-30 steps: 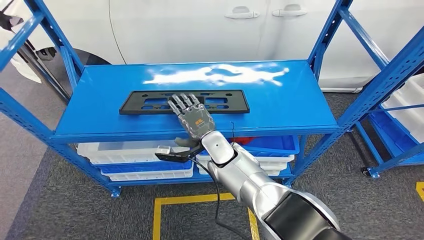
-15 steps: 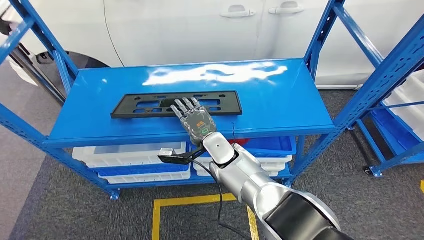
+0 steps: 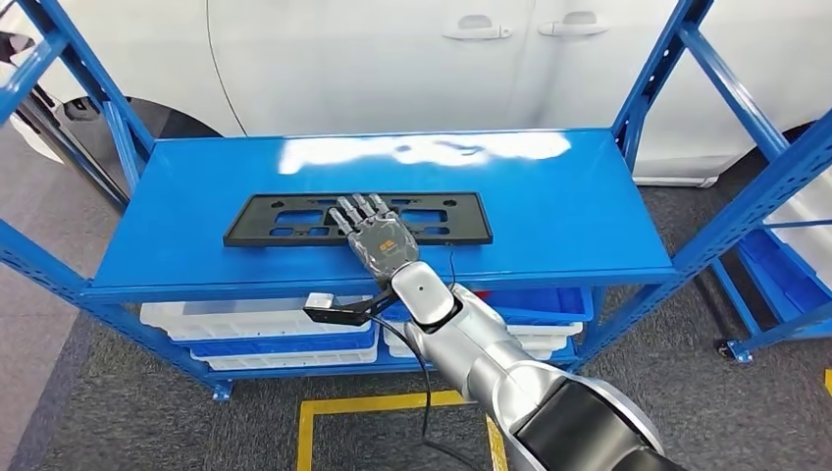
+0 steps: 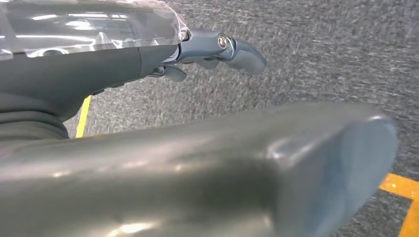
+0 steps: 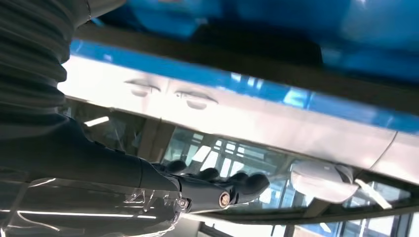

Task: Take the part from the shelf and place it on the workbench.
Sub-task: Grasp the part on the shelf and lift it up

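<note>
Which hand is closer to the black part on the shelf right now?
Right. The right hand reaches over the black part on the blue shelf, palm over its front edge. The left hand hangs down above the carpeted floor.

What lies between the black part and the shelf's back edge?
Bare blue shelf top with glare only, seen in the head view; the black part lies nearer the front.

White car behind, grey carpet below.
</note>
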Robot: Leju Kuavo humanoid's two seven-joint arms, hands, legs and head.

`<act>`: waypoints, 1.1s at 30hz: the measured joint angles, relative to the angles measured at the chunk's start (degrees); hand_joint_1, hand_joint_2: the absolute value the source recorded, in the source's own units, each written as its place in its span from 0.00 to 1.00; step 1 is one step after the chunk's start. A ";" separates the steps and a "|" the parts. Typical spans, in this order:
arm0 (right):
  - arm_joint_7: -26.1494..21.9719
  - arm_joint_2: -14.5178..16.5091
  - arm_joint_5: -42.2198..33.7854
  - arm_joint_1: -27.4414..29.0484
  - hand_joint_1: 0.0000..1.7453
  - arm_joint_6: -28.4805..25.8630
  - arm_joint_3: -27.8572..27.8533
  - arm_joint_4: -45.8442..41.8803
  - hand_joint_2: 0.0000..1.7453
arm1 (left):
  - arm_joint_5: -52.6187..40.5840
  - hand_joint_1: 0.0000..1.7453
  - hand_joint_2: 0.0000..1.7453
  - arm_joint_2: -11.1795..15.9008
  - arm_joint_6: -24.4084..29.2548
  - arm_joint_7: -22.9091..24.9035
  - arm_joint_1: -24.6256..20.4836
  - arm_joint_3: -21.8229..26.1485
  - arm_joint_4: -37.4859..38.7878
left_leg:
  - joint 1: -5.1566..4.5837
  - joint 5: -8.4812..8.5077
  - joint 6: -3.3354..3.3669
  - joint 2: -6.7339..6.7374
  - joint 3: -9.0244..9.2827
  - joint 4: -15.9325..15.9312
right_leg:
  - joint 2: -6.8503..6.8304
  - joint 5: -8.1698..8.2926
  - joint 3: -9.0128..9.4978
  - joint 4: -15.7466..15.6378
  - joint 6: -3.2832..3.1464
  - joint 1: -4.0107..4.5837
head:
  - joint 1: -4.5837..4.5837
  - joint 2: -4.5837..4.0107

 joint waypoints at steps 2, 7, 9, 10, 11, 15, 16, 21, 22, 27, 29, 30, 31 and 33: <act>0.05 -0.04 -0.02 -0.05 0.00 0.01 0.00 0.04 1.00 | -0.10 0.00 0.00 0.01 -0.01 0.00 -0.08 0.00 0.00 | -0.01 -0.65 0.42 -0.01 0.84 -0.15 | -0.05 -2.49 -4.38 7.21 0.42 -0.15 | 0.00 0.01; -0.01 -0.25 -0.10 0.62 0.00 0.00 0.00 0.18 1.00 | -0.33 0.00 0.00 0.05 -0.01 0.16 -0.02 0.01 0.00 | -0.09 -3.26 0.27 -0.19 4.20 -0.15 | -0.07 1.33 -8.80 6.83 0.22 -0.23 | 0.00 0.01; -0.32 -0.28 -0.31 0.65 0.00 -0.01 0.00 0.23 1.00 | -0.29 0.00 0.00 -0.03 -0.01 0.22 -0.11 0.00 0.05 | -0.22 -4.58 -0.15 -0.26 5.67 -0.09 | -0.04 6.14 -6.83 -0.55 -0.51 0.10 | 0.02 0.01; -0.50 -0.28 -0.41 0.66 0.00 -0.01 0.00 0.27 1.00 | -0.24 0.00 0.00 -0.07 0.01 0.26 -0.18 0.00 0.09 | -0.25 -5.18 -0.46 -0.27 6.00 -0.15 | -0.04 7.39 -6.31 -2.46 -0.87 0.29 | 0.03 0.01; -0.65 -0.28 -0.51 0.68 0.00 -0.02 0.00 0.31 1.00 | -0.19 0.00 0.00 -0.11 0.02 0.30 -0.24 0.00 0.12 | -0.29 -5.54 -0.78 -0.27 6.30 -0.06 | 0.00 7.43 -6.15 -3.13 -1.19 0.40 | 0.04 0.00; -1.15 0.08 -0.65 0.49 0.00 -0.03 0.00 0.20 1.00 | -0.04 0.00 0.00 -0.10 0.03 0.24 -0.41 0.02 0.14 | -0.14 -6.41 -1.94 -0.09 6.39 2.70 | 0.12 6.38 -3.85 -3.92 -2.48 0.01 | 0.07 0.00; -1.32 0.25 -0.65 0.44 0.00 -0.02 0.00 0.17 1.00 | 0.00 0.00 0.00 -0.11 0.03 0.20 -0.46 0.02 0.15 | -0.06 -7.26 -2.19 -0.05 4.85 5.58 | 0.13 6.01 -3.21 -4.10 -2.71 -0.12 | 0.06 0.00; -2.19 0.50 -0.59 0.82 0.00 0.49 0.00 0.17 1.00 | 0.24 0.00 0.00 -0.09 -0.01 0.05 -0.20 0.07 0.15 | 0.27 -9.15 -3.18 -0.01 -4.46 15.03 | 0.30 3.49 -0.43 -4.14 -2.79 -0.17 | 0.04 0.01; -2.33 0.56 -0.52 0.85 0.00 0.84 0.01 0.17 1.00 | 0.32 0.00 0.00 -0.09 -0.04 0.02 -0.18 0.08 0.15 | 0.33 -6.30 -3.19 0.02 -4.20 11.84 | 0.32 2.90 0.37 -4.14 -2.64 -0.21 | 0.05 0.01; -2.51 0.70 0.08 0.78 0.12 3.82 0.21 0.36 1.00 | 0.46 0.00 0.00 -0.11 -0.32 -0.15 -0.15 0.19 0.28 | -0.24 1.30 -1.70 0.31 -2.47 0.88 | 0.48 0.89 2.09 -4.11 -1.28 -0.06 | 0.05 0.00; -2.42 0.73 0.13 0.45 0.52 6.18 0.31 0.36 1.00 | 0.56 0.00 0.00 -0.16 -0.52 -0.34 -0.29 0.22 0.29 | -0.05 1.44 -0.97 0.22 -2.20 0.77 | 0.43 0.19 2.16 -3.81 -0.60 0.00 | 0.05 0.00; -2.28 0.74 0.10 0.18 0.73 7.35 0.32 0.36 1.00 | 0.61 0.00 0.00 -0.20 -0.60 -0.44 -0.43 0.23 0.30 | 0.07 1.34 -0.71 0.20 -2.00 0.67 | 0.36 -0.47 1.81 -2.84 -0.29 -0.01 | 0.05 0.00; -2.10 0.74 0.07 -0.09 0.81 8.53 0.33 0.37 1.00 | 0.63 0.00 0.00 -0.23 -0.63 -0.49 -0.61 0.24 0.30 | 0.19 1.21 -0.42 0.19 -1.75 0.52 | 0.30 -1.62 0.73 -0.63 0.02 -0.05 | 0.05 0.01; -1.67 0.68 0.07 -0.40 0.86 10.46 0.37 0.46 1.00 | 0.63 0.00 0.00 -0.24 -0.64 -0.51 -0.89 0.25 0.31 | 0.18 0.83 0.06 0.20 -1.41 0.47 | 0.20 -4.51 -3.55 6.83 0.36 -0.19 | 0.04 0.00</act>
